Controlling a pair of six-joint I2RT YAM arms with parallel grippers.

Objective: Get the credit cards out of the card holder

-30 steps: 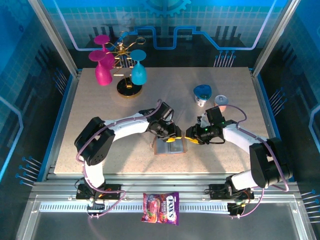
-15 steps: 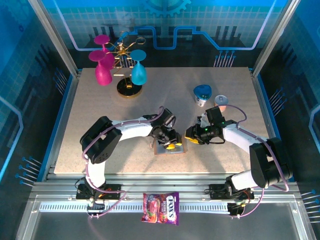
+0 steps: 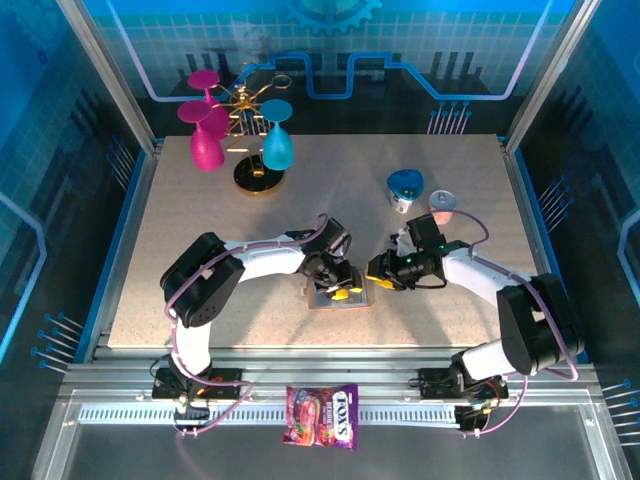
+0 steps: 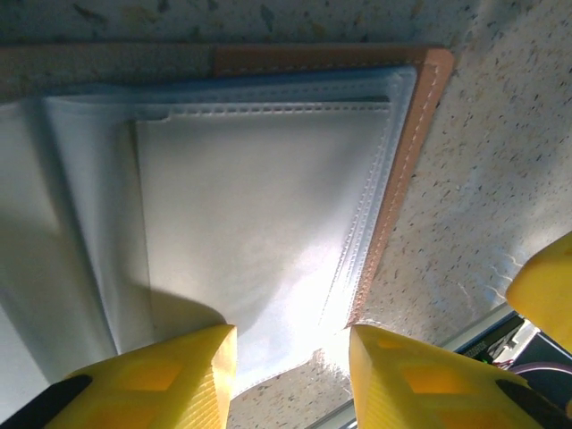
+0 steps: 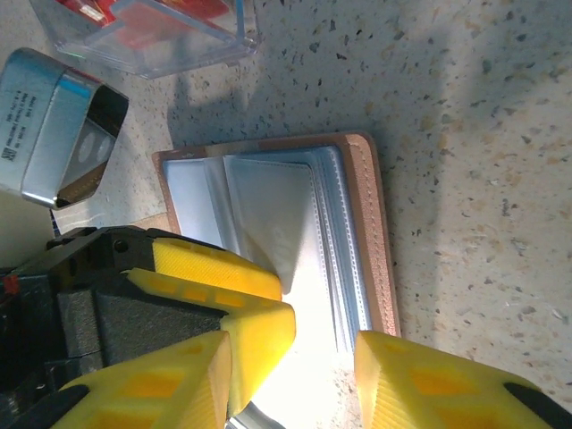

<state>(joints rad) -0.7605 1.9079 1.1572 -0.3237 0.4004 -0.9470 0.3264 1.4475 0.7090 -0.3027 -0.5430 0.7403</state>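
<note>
Card holder lies open and flat on the speckled counter, near the front edge and between the two arms. Its grey-blue pockets face up inside a brown border. Whether any credit cards sit in those pockets cannot be told from the pale, glare-washed sleeves.

The left end effector hangs low over one corner of the card holder. Its yellow fingers are spread, and the stitched pocket edge and a strip of counter show in the gap between them; nothing is pinched. The right end effector faces it from the opposite side, just beside it. Its fingers are likewise apart over the brown edge, gripping nothing that can be seen. Glare hides whether either pair of fingertips touches the leather.

In the right wrist view, a clear plastic case with red pieces inside rests on the counter near the card holder's far corner; it is too cropped to say what the pieces are.

Toward the back of the counter, a pink goblet and a teal goblet hang on a gold stand. A blue-topped cup and a pink cup with a grey-white top stand at back right. A candy packet lies on the rail in front of the counter, between the arm bases.
</note>
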